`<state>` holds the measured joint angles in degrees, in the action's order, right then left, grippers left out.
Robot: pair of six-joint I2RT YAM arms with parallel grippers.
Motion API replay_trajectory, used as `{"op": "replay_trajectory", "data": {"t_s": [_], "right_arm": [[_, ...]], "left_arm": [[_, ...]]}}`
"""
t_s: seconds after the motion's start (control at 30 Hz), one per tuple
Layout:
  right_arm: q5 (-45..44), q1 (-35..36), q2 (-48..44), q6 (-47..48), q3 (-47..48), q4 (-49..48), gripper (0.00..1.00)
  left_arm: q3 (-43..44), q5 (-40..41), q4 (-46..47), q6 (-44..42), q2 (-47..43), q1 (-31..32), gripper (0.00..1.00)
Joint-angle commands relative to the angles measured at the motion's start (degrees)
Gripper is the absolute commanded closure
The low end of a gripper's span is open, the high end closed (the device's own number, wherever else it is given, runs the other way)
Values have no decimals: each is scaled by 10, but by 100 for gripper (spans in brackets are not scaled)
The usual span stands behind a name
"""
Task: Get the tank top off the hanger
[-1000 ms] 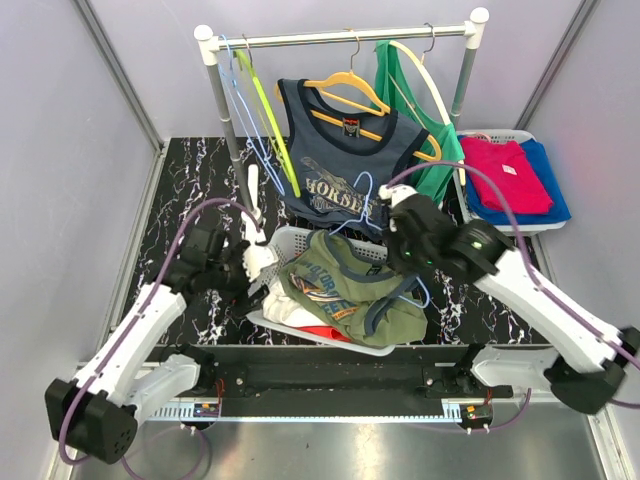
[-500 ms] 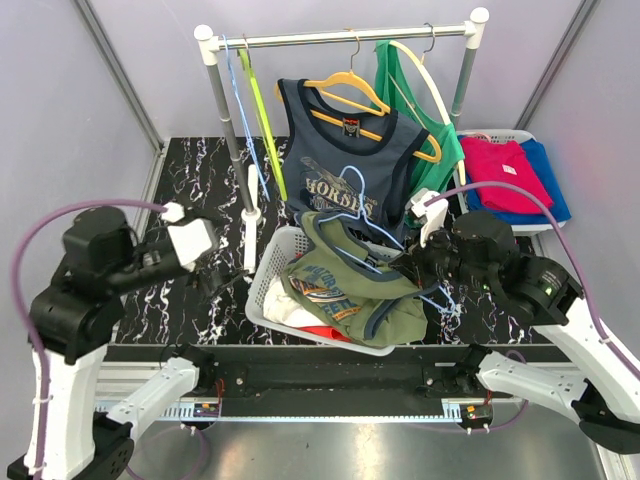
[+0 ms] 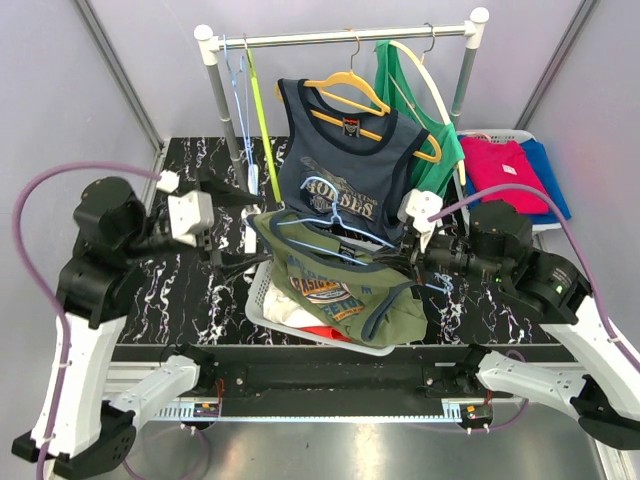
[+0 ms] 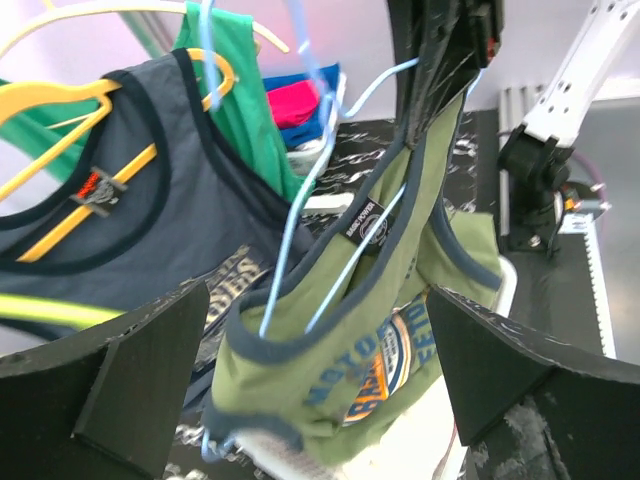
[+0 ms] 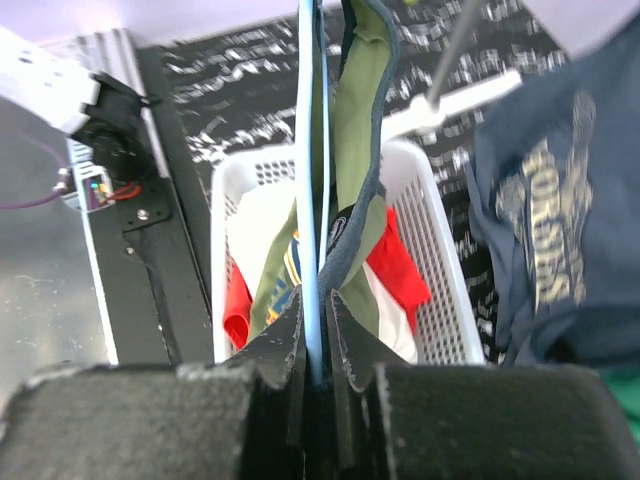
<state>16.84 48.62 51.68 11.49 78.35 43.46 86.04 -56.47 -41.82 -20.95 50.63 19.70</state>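
While right gripper pinches its blue hanger, navy-trimmed olive tank top; left gripper agape.

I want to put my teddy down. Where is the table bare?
Bare table lies between the left arm and the basket, between the basket and the right arm, and back left by the rack. The middle is crowded with the basket, the olive top and hanging tops.
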Motion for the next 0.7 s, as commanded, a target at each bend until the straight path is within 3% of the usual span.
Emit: {"op": "replay_trajectory", "data": {"t_s": [0.0, 0.23, 0.43, 0.67], "right_arm": [[70, 4, -4, 38, 32, -36, 100], [91, 5, 1, 38, 31, -56, 100], [100, 4, 20, 33, 37, -70, 100], [115, 4, 34, 19, 39, -99, 100]], "left_arm": [[-6, -51, 92, 61, 28, 1, 1], [-12, -102, 121, 106, 53, 1, 4], [-17, -198, 127, 158, 60, 1, 10], [-54, -182, 130, 155, 44, 2, 11]]}}
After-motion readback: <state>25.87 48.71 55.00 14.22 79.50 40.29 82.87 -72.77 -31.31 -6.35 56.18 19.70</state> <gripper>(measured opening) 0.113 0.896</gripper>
